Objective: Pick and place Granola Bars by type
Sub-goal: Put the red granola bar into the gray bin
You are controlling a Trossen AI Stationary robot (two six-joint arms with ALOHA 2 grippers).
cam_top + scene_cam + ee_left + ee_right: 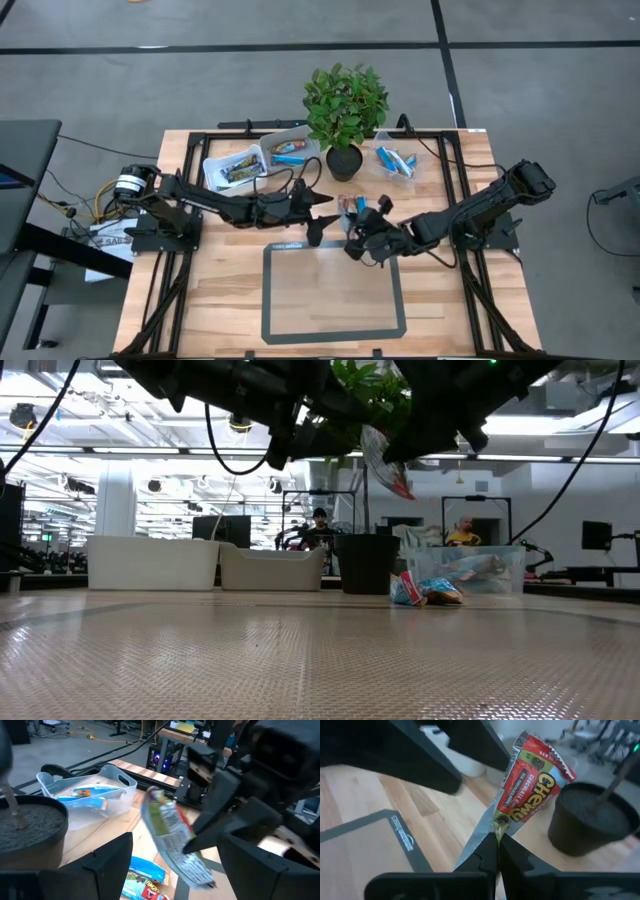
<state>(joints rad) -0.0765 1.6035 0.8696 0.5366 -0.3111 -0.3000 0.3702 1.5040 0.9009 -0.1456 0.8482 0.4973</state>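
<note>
The right hand [496, 851], clamped on one end of a red-green bar [532, 785], holds it above the desk [220, 300] facing the left hand [172, 865], whose fingers stand apart, so a handover looks next.

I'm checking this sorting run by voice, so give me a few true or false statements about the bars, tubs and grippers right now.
1. The right gripper is shut on a red and green bar. True.
2. That bar lies flat on the table. False: it hangs in the air, pinched by one end.
3. The left gripper is open. True.
4. The plant stands in the taped rectangle. False: it stands behind it, between the tubs.
5. The right tub holds blue bars. True.
</note>
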